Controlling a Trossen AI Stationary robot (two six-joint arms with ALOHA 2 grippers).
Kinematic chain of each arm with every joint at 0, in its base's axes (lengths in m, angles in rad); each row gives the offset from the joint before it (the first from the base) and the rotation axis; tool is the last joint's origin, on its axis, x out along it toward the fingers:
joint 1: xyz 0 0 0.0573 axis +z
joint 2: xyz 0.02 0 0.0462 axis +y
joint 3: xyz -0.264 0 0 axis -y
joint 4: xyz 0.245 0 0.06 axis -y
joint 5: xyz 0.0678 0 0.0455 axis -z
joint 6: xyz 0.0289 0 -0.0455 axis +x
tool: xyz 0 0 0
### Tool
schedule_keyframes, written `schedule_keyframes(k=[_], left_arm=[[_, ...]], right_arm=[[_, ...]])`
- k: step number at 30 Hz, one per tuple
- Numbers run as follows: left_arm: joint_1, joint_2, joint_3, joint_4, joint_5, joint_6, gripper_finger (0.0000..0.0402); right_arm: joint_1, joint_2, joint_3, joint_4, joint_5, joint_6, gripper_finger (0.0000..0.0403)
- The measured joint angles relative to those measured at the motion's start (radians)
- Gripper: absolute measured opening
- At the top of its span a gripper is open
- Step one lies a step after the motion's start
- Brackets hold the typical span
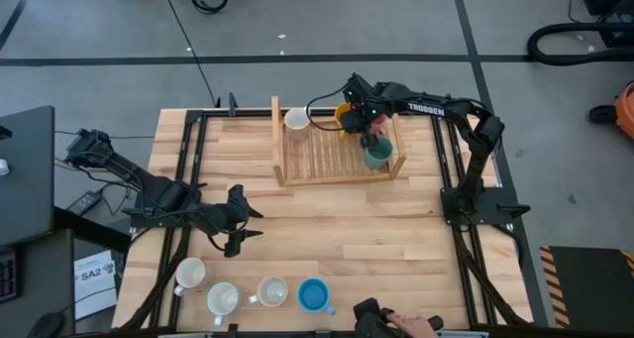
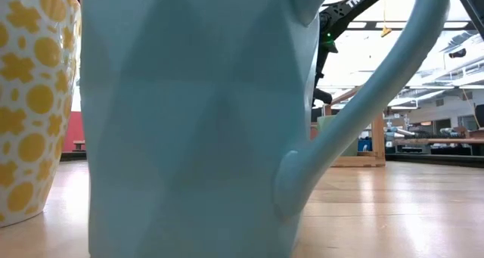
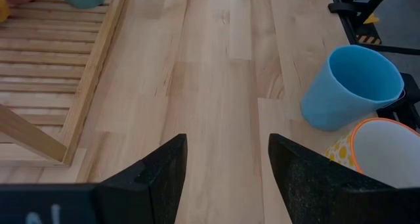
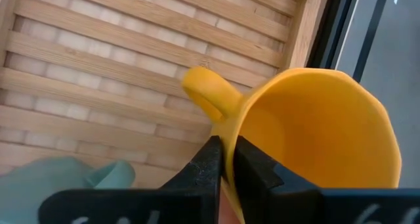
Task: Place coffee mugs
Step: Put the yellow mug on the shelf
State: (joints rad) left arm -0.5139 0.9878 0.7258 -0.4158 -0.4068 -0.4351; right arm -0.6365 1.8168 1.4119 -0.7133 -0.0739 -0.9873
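Observation:
My right gripper (image 1: pixel 349 115) is over the far side of the wooden slatted tray (image 1: pixel 332 155), shut on an orange mug (image 4: pixel 315 132). A white mug (image 1: pixel 296 123) stands in the tray's far left corner. A pink mug (image 1: pixel 375 137) and a dark teal-green mug (image 1: pixel 377 157) sit at its right end. Two more white mugs (image 1: pixel 223 298), a yellow-spotted white mug (image 3: pixel 384 155) and a blue mug (image 1: pixel 314 296) stand in a row at the near edge. My left gripper (image 1: pixel 243 219) hangs open over bare table, left of centre. My right gripper pinches the orange mug's wall at the rim (image 4: pixel 231 135), beside the handle (image 4: pixel 203 96). One finger (image 4: pixel 252 171) is inside the cup and the other finger (image 4: pixel 210 165) outside. The mug is tilted over the tray slats; whether its base rests on them is hidden.
In the low view the blue mug (image 2: pixel 197 122) fills most of the picture, with the yellow-spotted mug (image 2: pixel 30 99) beside it. A person's hand (image 1: pixel 416 323) shows at the near edge. Bare wood lies between the tray and the mug row.

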Motion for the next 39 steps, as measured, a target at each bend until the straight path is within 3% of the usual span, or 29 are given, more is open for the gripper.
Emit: schedule_keyframes(k=[19, 28, 39], left_arm=[[0.000, 0.000, 0.000, 0.000, 0.000, 0.000, 0.0222], [0.000, 0.000, 0.000, 0.000, 0.000, 0.000, 0.0222], [0.000, 0.000, 0.000, 0.000, 0.000, 0.000, 0.0222]], right_arm=[[0.000, 0.000, 0.001, 0.001, -0.012, 0.046, 0.0083], [0.023, -0.002, 0.001, 0.020, 0.106, -0.021, 0.0082], [0.046, -0.005, 0.001, 0.006, 0.163, -0.049, 0.0082]])
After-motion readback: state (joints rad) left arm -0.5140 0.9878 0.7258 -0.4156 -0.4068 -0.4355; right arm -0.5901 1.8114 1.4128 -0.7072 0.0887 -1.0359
